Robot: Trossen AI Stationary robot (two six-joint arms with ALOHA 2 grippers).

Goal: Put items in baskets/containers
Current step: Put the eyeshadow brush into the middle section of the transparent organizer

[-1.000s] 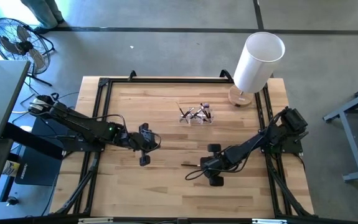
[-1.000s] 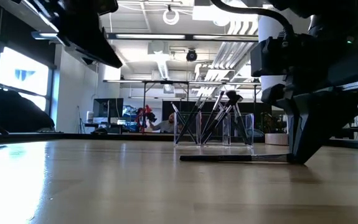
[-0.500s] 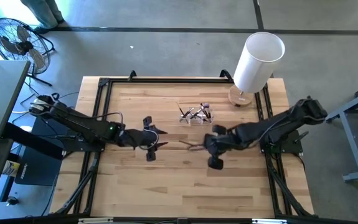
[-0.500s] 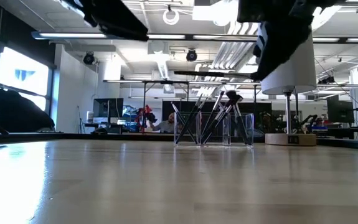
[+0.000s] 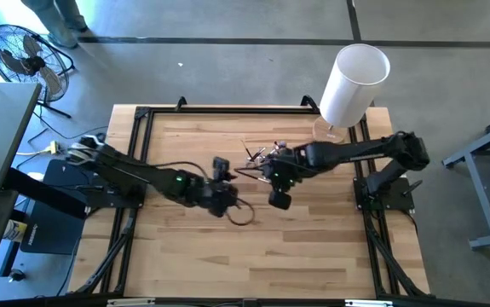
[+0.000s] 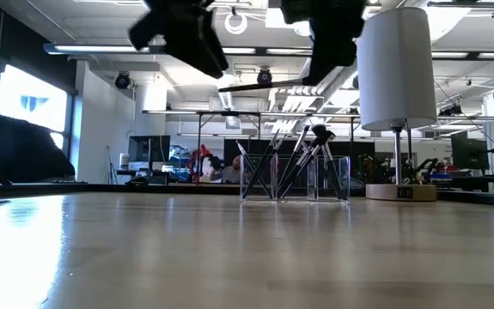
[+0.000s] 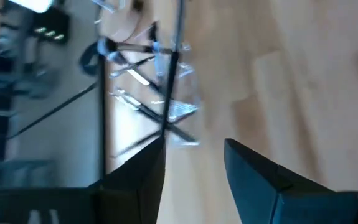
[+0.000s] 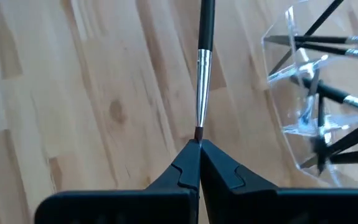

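- On the left half of the worktop (image 5: pixel 185 256), the left gripper (image 5: pixel 220 165) sits raised above the wood near the middle, fingers (image 7: pixel 259 180) spread apart and empty. The tray shows ahead of its tips in the left wrist view; judged to be moving in to take the brush.
- Between the two grippers, in the air: one makeup brush (image 8: pixel 202 68), dark handle with a silver ferrule. It lies roughly level and points away from the right fingers towards the left gripper.
- Just beside the tray, the right gripper (image 5: pixel 274 175) hangs clear of the worktop, fingers (image 8: pixel 179 171) pressed together and pinching the brush at its bristle end. An end grip leaves the whole handle free to swing, likely so it can be passed to the left gripper.
- To one side of the right fingers, near but apart: the clear tray (image 5: pixel 268 157), already holding a crossed bundle of brushes (image 6: pixel 294 163) that lean on its walls.
- No loose brushes can be seen on the wood, so this looks like a late item.
- Beyond the tray, at the worktop's far right corner: a tall white cylinder (image 5: pixel 353 83) on a round base, not involved.
- Surface: pale wood planks, black frame rails (image 5: pixel 227 109) at the edges.
- Room: grey floor, a standing fan (image 5: pixel 21 58) off the left corner; ceiling strip lights in the low view.
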